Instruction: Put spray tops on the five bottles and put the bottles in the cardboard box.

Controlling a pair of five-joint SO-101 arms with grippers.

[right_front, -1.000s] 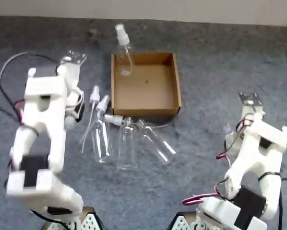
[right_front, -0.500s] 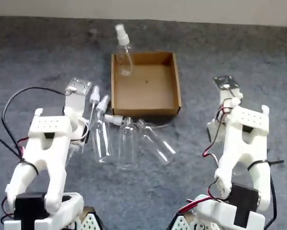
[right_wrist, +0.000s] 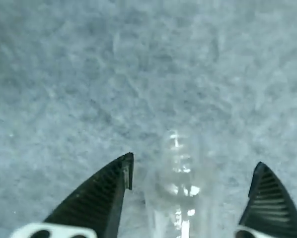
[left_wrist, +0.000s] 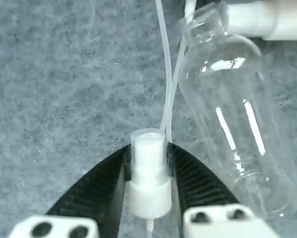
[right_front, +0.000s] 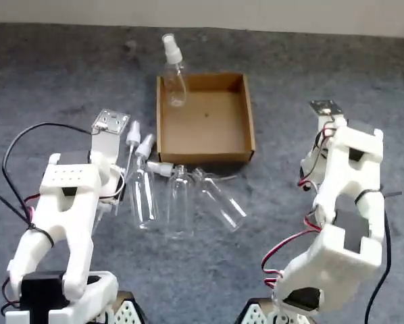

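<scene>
spray top (left_wrist: 149, 191) is sitting clamped by its collar in the jaws of the left gripper (left_wrist: 148, 148), its dip tube (left_wrist: 164, 114) running out beside an uncapped bottle (left_wrist: 233, 114) lying on the grey carpet (left_wrist: 54, 74). right gripper (right_wrist: 194, 161) is straddling a clear bottle (right_wrist: 180, 198), jaws apart and not gripping. for a clean fit, the right jaws should be closing on that bottle's body first, leaving the neck free and steady, while the tube is being fed straight into the mouth before any twisting. cardboard box (right_front: 205, 157) is holding one capped bottle (right_front: 174, 84), leaning in its far left corner; three open bottles (right_front: 179, 202) are lying just in front of it
</scene>
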